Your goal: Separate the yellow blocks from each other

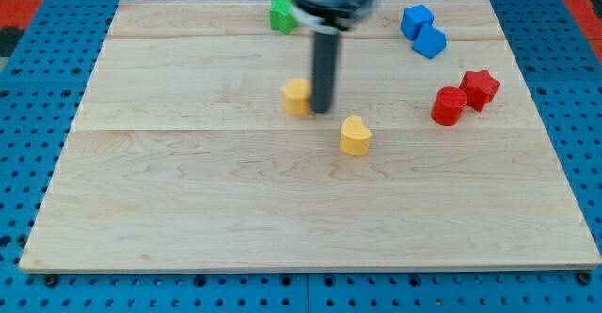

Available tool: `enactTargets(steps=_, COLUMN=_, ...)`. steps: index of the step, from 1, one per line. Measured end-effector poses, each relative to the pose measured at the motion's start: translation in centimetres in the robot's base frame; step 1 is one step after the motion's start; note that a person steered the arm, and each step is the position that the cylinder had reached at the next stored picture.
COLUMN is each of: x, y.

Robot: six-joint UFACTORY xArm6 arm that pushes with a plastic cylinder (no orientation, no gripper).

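Observation:
Two yellow blocks lie near the middle of the wooden board [188, 210]. A small yellow block [295, 95] sits to the left. A yellow heart-shaped block [355, 135] lies a short gap away, lower right of it. My tip [322, 110] stands just right of the small yellow block, touching or almost touching it, and up-left of the heart. The rod rises to the arm's head at the view's top.
A green block [280, 9] sits at the top, partly beside the arm's head. Two blue blocks [423, 31] touch at the top right. A red cylinder [449, 105] and a red star [480, 87] touch at the right.

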State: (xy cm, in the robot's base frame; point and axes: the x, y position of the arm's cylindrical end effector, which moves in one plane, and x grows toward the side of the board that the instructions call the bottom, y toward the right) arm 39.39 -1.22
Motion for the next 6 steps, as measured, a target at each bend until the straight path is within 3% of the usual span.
enactTargets(steps=2, x=-7.5, y=-17.9)
enactTargets(steps=3, x=-8.9, y=-22.2)
enactTargets(steps=5, x=-8.3, y=-28.9)
enactTargets(steps=6, x=-9.1, y=-21.3)
